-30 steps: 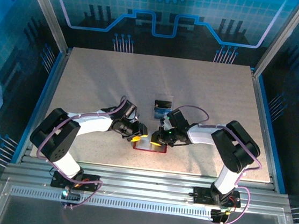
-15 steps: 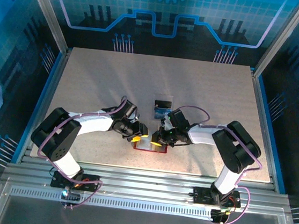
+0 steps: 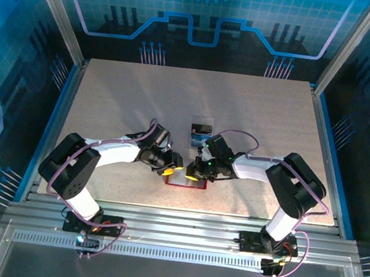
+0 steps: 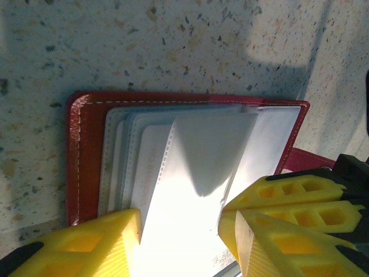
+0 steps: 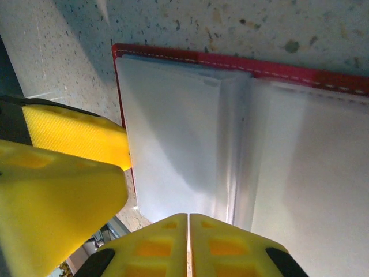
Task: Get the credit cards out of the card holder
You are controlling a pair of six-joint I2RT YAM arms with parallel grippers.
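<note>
speckled table (image 3: 109,103) is seen beneath. the red card holder (image 4: 86,161) is laid open on it, clear pockets (image 5: 184,133) up. the left gripper (image 4: 180,225) is held part open astride the holder's pockets (no grip made out). the right gripper (image 5: 188,234) is pressed shut at the holder's fold; anything pinched cannot be told. two credit cards (image 3: 201,133) are laid just beyond the holder.

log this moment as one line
card holder open | left fingers apart over clear pockets | right fingers shut at lifted pocket | dark card, blue card out beyond holder
</note>
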